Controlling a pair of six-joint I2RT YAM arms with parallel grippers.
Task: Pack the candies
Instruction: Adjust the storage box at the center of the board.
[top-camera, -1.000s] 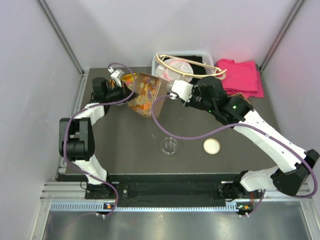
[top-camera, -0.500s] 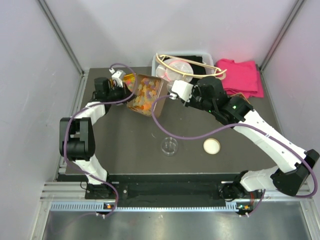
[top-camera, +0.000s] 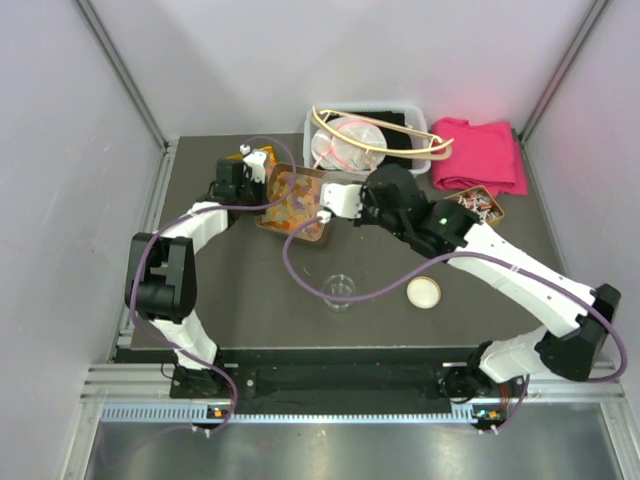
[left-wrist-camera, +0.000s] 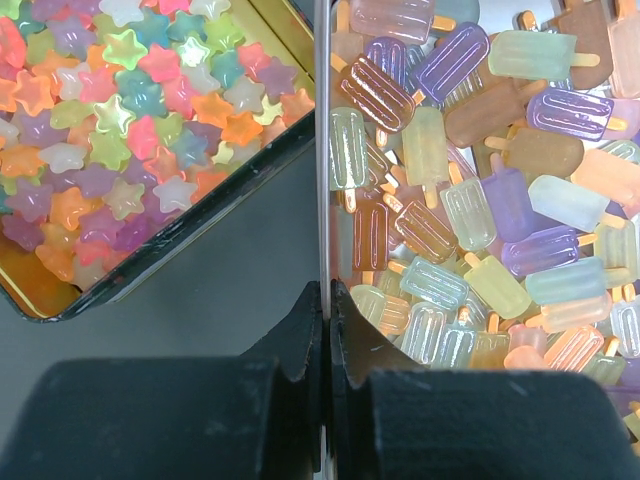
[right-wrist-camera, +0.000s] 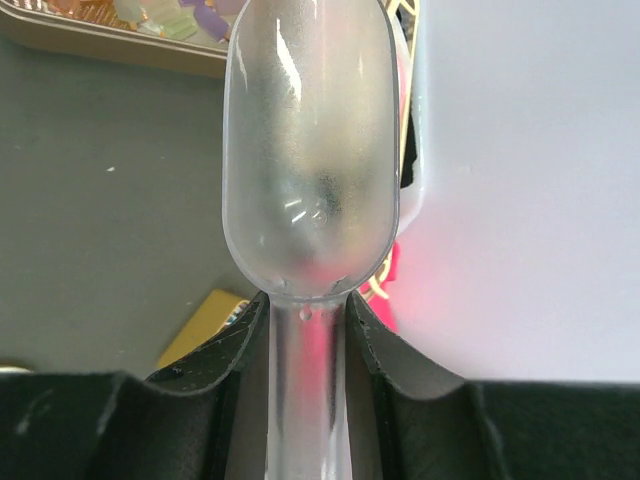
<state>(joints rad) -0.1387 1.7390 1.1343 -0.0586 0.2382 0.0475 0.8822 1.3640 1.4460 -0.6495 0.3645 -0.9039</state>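
Candies (left-wrist-camera: 470, 215): popsicle-shaped translucent pieces in pale green, purple, amber, blue and pink, heaped in a shallow tray (left-wrist-camera: 322, 150) at the far middle of the dark surface (top-camera: 250, 290).
Candy axes: each piece is long, with a short stick at one end. They lie crisscross, sticks pointing every way, with no shared direction.
Left end effector (left-wrist-camera: 322, 300): fingers pressed together on the tray's thin side wall, candies on one side of the wall and bare surface on the other.
Tray pose: seems to lie flat in the top view, though whether its gripped edge is slightly raised I cannot tell.
Neighbouring tin (left-wrist-camera: 200, 215): gold inside, just beside the tray, filled with star-shaped pieces (left-wrist-camera: 120, 120) in pink, orange, green and purple.
Right end effector (right-wrist-camera: 305, 305): clamped on the handle of a clear frosted scoop (right-wrist-camera: 310, 150).
Scoop axis: in line with the fingers, bowl pointing away from the wrist toward the tray; the bowl looks empty.
Near side of surface: small clear cup (top-camera: 338, 291) and a round white lid (top-camera: 423, 292), well apart from the tray.
Far right: pink cloth (top-camera: 485, 150).
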